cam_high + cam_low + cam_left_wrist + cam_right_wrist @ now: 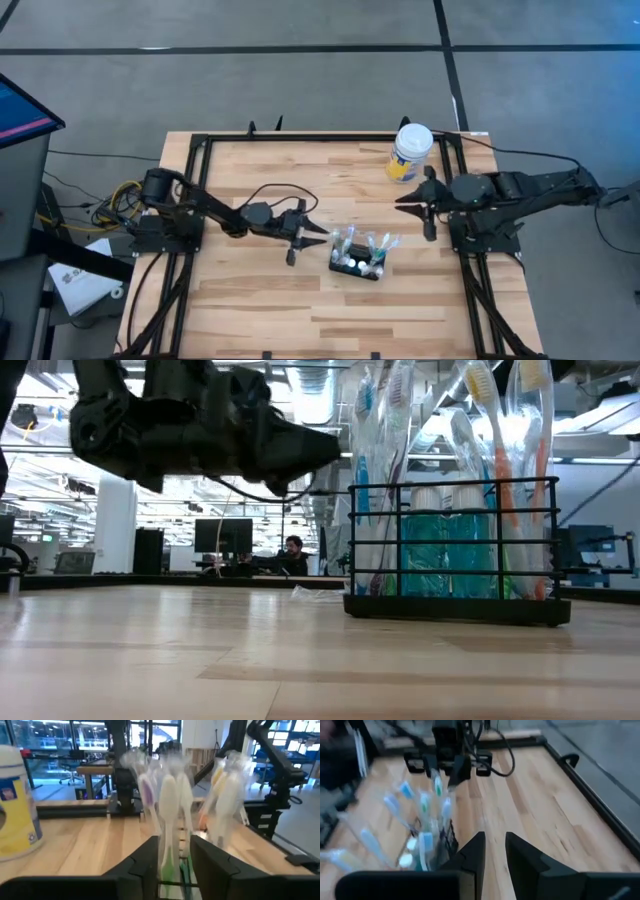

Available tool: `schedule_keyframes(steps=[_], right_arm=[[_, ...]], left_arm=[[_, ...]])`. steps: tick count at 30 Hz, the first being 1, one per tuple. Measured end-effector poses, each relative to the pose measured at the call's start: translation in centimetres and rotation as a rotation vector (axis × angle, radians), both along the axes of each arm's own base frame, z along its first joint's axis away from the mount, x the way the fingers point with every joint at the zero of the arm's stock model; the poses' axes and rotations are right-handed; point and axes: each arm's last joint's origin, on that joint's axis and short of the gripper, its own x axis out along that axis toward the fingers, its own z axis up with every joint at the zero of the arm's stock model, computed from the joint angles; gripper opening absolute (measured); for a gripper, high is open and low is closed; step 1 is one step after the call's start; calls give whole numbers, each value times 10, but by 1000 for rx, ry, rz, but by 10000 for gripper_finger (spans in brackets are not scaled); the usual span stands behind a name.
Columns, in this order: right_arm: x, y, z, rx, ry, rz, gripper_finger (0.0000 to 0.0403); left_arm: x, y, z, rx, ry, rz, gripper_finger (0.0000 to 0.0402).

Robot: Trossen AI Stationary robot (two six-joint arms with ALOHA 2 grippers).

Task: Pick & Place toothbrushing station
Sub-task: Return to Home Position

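While your left pincer (318, 239) is hovering just beside the toothbrushing station (358, 264), on the side away from the right arm, its fingers are standing a little apart and gripping nothing. The station is sitting upright on the bench (260, 310), carrying several clear-wrapped toothbrushes (480, 430) that are leaning out of its top. Your right pincer (403, 201) is waiting near the station, roughly between it and the white-lidded tub (411, 152), its fingers narrowly parted and holding nothing.
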Motion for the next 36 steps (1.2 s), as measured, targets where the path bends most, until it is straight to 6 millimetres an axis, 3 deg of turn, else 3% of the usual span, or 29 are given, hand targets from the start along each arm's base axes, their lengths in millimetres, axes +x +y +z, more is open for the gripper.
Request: schedule_keyframes(steps=[5,10,23,25,36], right_arm=[[-17,0,-27,39,-152,20,68],[-29,2,-59,32,-180,69,68],[-46,5,-146,48,-323,149,68],[-47,5,-149,45,-365,156,68],[-50,3,-143,-69,-436,155,68]], left_arm=[[-21,2,14,4,-36,2,121],[-50,4,31,37,-99,10,118],[-141,21,21,27,-151,143,113],[-151,22,20,25,-169,149,113],[-161,23,31,-39,-214,140,113]])
